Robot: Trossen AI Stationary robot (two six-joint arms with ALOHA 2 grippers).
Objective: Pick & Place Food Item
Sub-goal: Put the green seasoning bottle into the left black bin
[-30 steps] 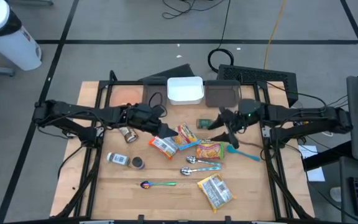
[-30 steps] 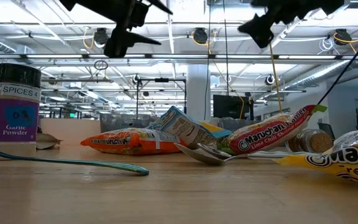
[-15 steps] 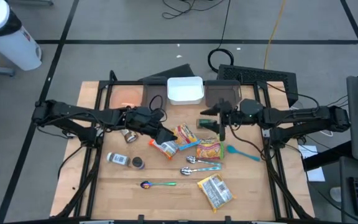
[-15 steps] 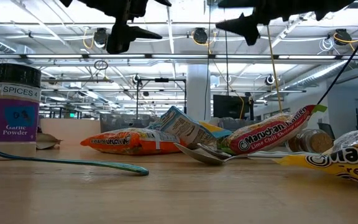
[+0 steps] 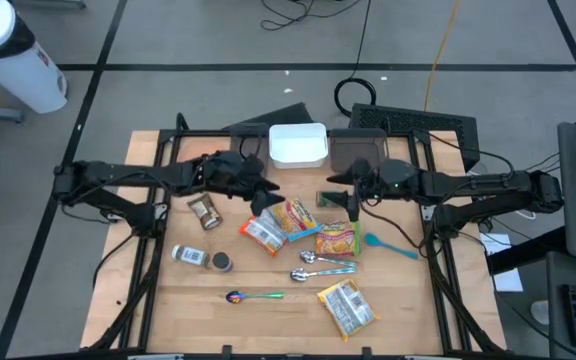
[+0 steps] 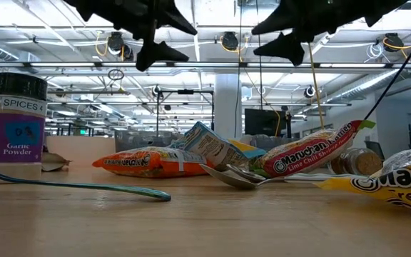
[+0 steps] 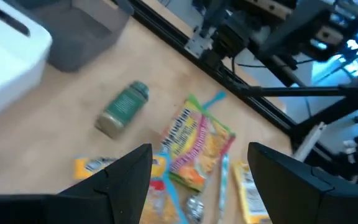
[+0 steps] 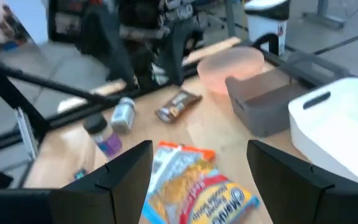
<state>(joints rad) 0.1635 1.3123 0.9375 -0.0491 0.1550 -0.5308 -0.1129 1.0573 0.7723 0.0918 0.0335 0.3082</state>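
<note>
Below left end effector (image 5: 261, 197), ramen packet (image 5: 302, 216)

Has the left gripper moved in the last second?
Yes. The left gripper, open, has pulled back from the noodle packets toward the white bin.

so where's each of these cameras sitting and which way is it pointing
High view: overhead, straight down on the table; both arms show.
Low view: at tabletop height, looking level across; both grippers hang above.
Left wrist view: on the left arm, over the packets; left gripper open.
Right wrist view: on the right arm; right gripper open.
Both wrist views share the white bin.
</note>
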